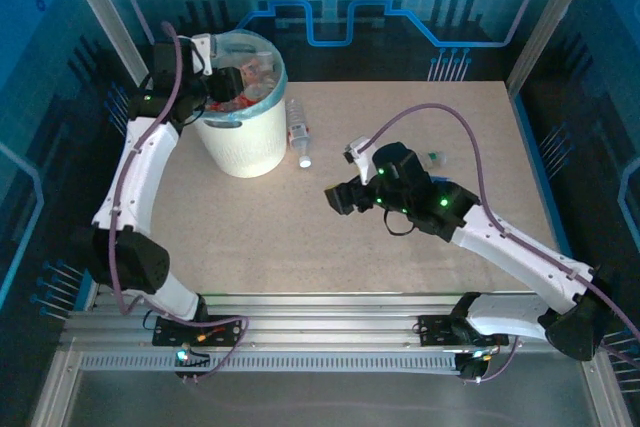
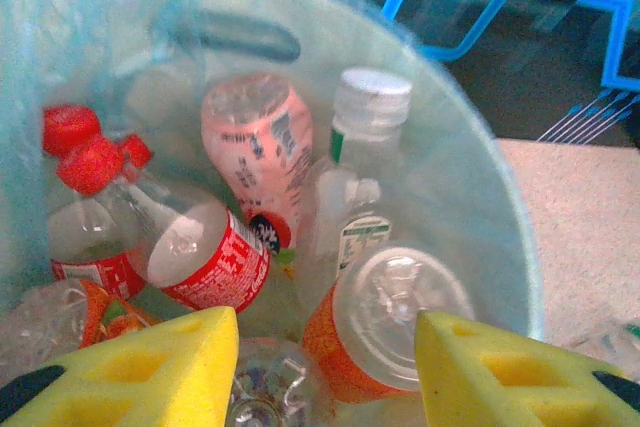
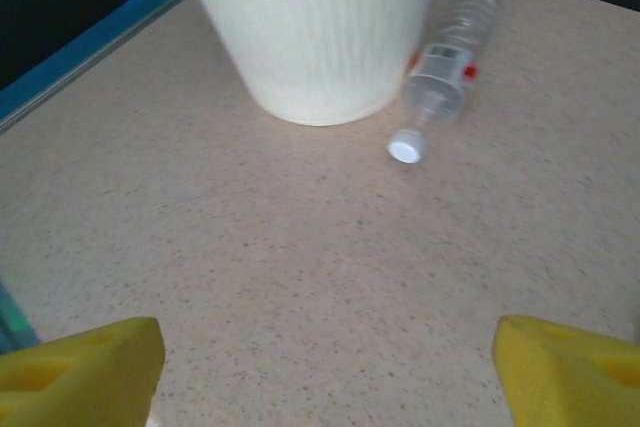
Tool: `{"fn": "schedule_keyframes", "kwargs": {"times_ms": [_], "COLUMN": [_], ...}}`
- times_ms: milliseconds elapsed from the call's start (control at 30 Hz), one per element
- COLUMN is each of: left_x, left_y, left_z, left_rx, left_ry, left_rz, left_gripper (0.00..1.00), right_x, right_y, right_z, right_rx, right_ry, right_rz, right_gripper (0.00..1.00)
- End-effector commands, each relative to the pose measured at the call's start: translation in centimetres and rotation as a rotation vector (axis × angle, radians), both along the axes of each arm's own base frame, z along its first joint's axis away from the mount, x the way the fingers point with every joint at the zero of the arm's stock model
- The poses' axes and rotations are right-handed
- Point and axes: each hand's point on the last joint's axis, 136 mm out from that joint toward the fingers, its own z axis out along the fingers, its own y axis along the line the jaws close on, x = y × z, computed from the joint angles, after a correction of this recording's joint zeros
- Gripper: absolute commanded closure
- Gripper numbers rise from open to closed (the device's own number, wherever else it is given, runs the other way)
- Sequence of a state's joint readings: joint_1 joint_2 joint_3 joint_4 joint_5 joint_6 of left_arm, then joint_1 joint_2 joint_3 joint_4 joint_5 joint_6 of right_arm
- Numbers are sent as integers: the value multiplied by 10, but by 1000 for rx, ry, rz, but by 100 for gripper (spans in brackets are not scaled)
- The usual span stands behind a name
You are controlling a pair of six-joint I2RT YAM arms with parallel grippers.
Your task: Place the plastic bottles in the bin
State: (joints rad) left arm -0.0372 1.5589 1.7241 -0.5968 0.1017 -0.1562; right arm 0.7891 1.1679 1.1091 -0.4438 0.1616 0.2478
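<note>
Above the round white plastic bin, the left gripper stands parted and empty over the piled plastic bottles. The right gripper, wide and empty, faces the clear white-capped bottle lying just beside the bin, probably its next pick.

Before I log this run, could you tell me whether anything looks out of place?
Yes: one clear white-capped bottle lies on its side on the table beside the bin, not inside with the other bottles.

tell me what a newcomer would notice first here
The white bin at the table's far left stands out, crammed with red-capped and orange bottles. The left arm's yellow fingers hang open right over it. One clear bottle lies on the table beside the bin, white cap toward the near edge.
</note>
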Motion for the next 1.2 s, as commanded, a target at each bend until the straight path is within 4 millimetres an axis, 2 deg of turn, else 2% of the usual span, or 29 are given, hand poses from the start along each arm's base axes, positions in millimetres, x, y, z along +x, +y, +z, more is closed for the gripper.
{"fn": "schedule_keyframes", "kwargs": {"times_ms": [0,67,133,200,300,400,500,633,767,967,1167], "left_x": [-23,-32,-42,-57,-84,-113,-134,-150,-151,-150,-151], "left_y": [-4,-16,-32,-53,-87,-106,-107,-103,-95,-94,-92], "left_z": [55,60,60,58,43,28,15,-7,-21,-25,-29], "left_rx": [-4,5,30,54,70,85,89,137,162,154,157], "left_ry": [-133,-153,-176,-207,-228,-251,-289,-324,-329,-317,-310], "left_rz": [14,-14,-53,-113,-232,-337,-387,-416,-385,-375,-367], "left_gripper": [49,48,47,45,41,34,28,25,24,23,22], "right_x": [18,28,35,43,56,73,91,115,140,162,180], "right_y": [-38,-51,-54,-46,-24,0,25,54,72,92,108], "right_z": [3,-7,-14,-18,-27,-44,-65,-94,-124,-167,-194], "right_rx": [-12,1,25,48,80,88,84,75,49,6,-9], "right_ry": [19,71,122,143,178,233,300,352,390,462,489], "right_rz": [-180,-255,-296,-292,-263,-233,-200,-176,-190,-195,-185], "right_gripper": [12,12,12,12,13,18,25,29,29,29,32]}}
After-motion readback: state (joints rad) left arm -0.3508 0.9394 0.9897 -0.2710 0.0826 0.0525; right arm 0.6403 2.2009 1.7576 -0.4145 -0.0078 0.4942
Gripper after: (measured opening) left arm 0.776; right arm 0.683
